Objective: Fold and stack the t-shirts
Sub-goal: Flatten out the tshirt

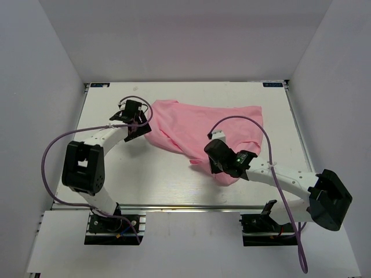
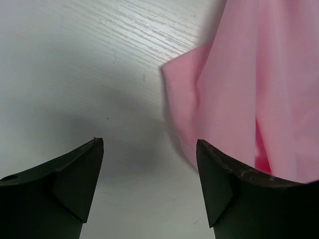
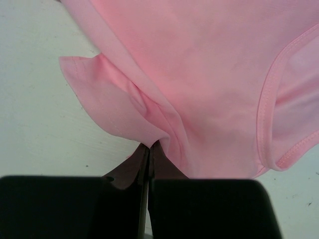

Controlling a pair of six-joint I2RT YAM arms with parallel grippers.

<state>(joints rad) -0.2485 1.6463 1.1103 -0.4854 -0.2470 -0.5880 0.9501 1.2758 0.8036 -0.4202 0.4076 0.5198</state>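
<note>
The pink t-shirt (image 1: 185, 124) lies crumpled across the back and middle of the white table (image 1: 145, 179). My left gripper (image 1: 137, 123) hovers at the shirt's left edge, over the table. In the left wrist view its jaws (image 2: 149, 144) stand open over bare table, and the t-shirt (image 2: 249, 94) hangs just beyond the right finger. My right gripper (image 1: 213, 155) is at the shirt's near right part. The right wrist view shows this gripper (image 3: 149, 147) shut on a pinched fold of the t-shirt (image 3: 199, 69), beside a sleeve and the hemmed neckline.
Grey walls (image 1: 46, 87) enclose the table on the left, back and right. A metal rail (image 1: 185, 207) runs along the near edge, with both arm bases on its near side. Purple cables (image 1: 264, 136) loop above each arm.
</note>
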